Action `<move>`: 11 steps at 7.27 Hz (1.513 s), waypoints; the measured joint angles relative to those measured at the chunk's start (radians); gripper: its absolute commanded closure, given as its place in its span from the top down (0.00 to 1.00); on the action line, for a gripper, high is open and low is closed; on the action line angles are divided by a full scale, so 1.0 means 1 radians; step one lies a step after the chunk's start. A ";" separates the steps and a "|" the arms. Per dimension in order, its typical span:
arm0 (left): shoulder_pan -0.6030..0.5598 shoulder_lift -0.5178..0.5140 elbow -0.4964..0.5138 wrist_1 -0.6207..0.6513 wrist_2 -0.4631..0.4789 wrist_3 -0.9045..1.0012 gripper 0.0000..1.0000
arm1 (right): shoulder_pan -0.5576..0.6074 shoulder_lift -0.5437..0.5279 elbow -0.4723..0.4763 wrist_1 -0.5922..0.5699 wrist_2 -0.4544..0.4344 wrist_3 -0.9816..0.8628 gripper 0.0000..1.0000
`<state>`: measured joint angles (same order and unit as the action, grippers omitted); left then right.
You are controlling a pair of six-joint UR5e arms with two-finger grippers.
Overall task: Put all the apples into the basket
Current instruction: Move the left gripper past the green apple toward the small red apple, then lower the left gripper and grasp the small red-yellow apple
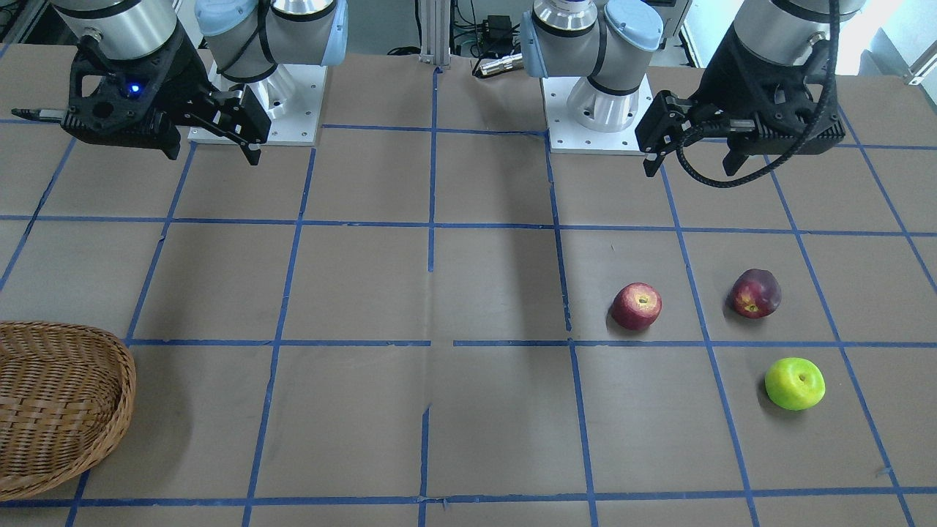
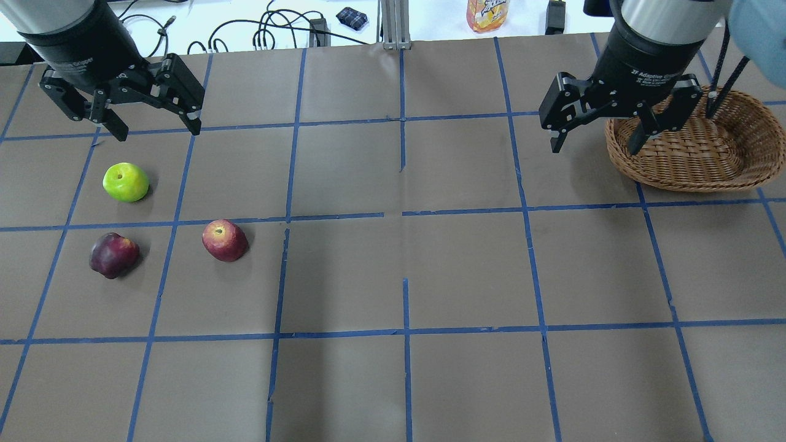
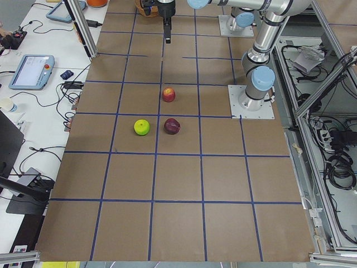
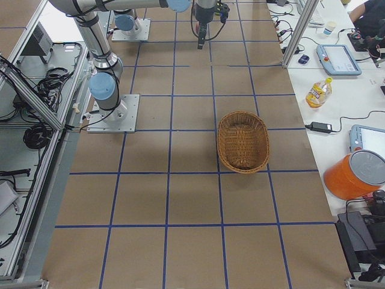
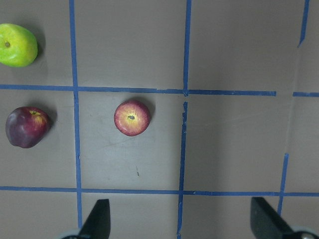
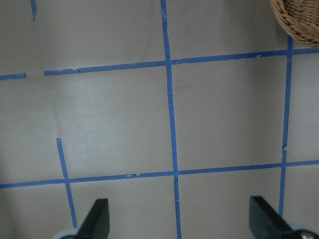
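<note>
One taped table (image 2: 466,270) fills overhead view. Basket (image 2: 675,179) at upper right. Right gripper (image 2: 594,147) just left of basket, jaws spread wide, gripping nothing. Left gripper (image 2: 158,132) at upper left, jaws equally wide, gripping nothing. Green apple (image 2: 126,182) at left, maroon apple (image 2: 114,255) below it, red apple (image 2: 225,240) right of maroon; all three on table, well apart from basket.

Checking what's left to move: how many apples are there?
3, all on the table at the robot's left: green apple farthest out, maroon apple nearer, red apple toward the middle. None in the basket.
</note>
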<state>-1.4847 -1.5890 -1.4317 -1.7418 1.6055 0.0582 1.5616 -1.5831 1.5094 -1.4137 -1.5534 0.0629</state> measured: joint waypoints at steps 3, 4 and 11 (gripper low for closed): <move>0.017 -0.051 -0.112 0.122 -0.040 0.025 1.00 | 0.000 0.000 0.000 0.002 -0.001 0.000 1.00; 0.023 -0.056 -0.181 0.165 -0.052 0.031 1.00 | 0.000 0.000 0.000 0.003 -0.001 0.000 1.00; 0.142 -0.152 -0.611 0.677 -0.063 0.130 1.00 | 0.000 0.002 0.014 0.005 0.000 -0.001 1.00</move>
<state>-1.3430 -1.7408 -2.0422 -1.0646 1.5428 0.1878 1.5616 -1.5815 1.5238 -1.4082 -1.5535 0.0617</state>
